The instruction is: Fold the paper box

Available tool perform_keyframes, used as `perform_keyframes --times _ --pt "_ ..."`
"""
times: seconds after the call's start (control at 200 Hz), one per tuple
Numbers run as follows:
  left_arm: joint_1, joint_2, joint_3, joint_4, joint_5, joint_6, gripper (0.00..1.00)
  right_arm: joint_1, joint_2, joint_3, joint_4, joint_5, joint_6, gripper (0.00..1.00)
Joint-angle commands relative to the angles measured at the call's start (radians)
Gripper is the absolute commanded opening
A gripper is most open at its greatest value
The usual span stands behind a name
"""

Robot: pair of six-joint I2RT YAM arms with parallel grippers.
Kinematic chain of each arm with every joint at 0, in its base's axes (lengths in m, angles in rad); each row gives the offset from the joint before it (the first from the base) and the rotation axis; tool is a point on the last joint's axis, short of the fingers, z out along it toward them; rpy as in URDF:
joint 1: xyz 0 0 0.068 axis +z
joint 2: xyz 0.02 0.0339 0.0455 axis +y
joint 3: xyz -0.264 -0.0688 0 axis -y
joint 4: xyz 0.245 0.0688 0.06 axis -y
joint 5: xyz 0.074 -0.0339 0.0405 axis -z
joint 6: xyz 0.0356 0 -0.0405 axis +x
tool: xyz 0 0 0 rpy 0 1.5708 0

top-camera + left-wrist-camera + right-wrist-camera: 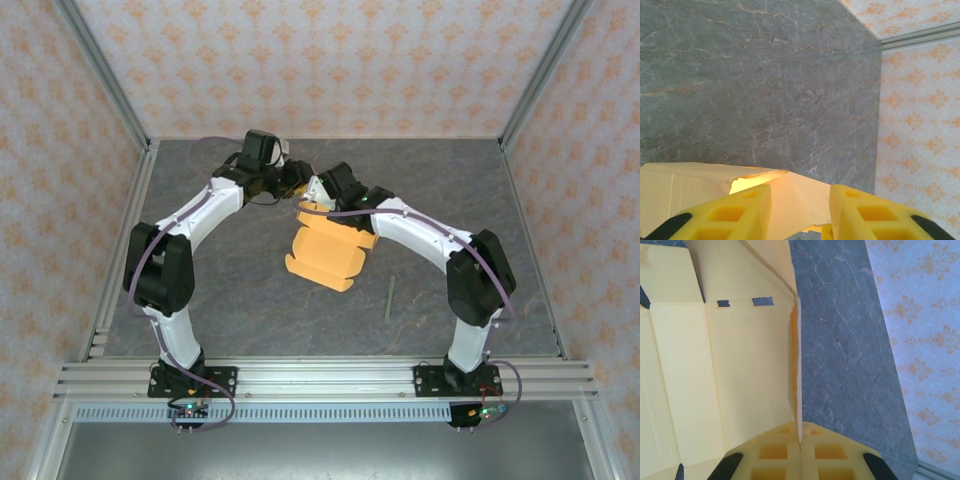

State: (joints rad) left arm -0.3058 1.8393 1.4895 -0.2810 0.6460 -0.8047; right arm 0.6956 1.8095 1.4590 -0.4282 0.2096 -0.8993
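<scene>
Right wrist view showed the right gripper [800, 436] pinching an upright wall of the paper box [740, 365]; the left gripper [800, 202] straddled its far flap, jaws apart.

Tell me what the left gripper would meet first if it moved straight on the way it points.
The paper box: its raised flap sits between and just ahead of the open fingers of the left gripper. Past that comes the table, then probably the patterned wall, though depth is hard to judge.
</scene>
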Motion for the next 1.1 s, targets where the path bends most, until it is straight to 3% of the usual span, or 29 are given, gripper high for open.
perform_keyframes --times 0.0,0.205,0.505,0.716,0.881,0.996,1.096 --pt "-0.034 0.012 -0.008 0.007 0.042 -0.026 0.36 0.012 0.014 0.05 0.028 0.007 0.017 0.0" --pt "-0.046 0.033 0.001 0.061 0.092 -0.089 0.36 0.018 0.025 0.057 0.031 0.034 0.033 0.0" --pt "-0.049 0.028 0.046 0.021 0.067 -0.086 0.35 0.022 0.023 0.046 0.035 0.053 0.016 0.0" --pt "0.003 -0.062 0.059 -0.103 -0.13 0.146 0.38 -0.015 -0.023 0.037 -0.016 -0.061 0.017 0.0" --pt "0.017 -0.186 -0.12 0.003 -0.243 0.386 0.4 -0.049 -0.04 0.061 -0.091 -0.184 0.047 0.0" --pt "0.023 -0.28 -0.281 0.105 -0.246 0.51 0.39 -0.072 -0.017 0.103 -0.159 -0.248 0.073 0.0" --pt "0.023 -0.348 -0.418 0.226 -0.1 0.586 0.41 -0.088 0.011 0.152 -0.222 -0.289 0.097 0.0"
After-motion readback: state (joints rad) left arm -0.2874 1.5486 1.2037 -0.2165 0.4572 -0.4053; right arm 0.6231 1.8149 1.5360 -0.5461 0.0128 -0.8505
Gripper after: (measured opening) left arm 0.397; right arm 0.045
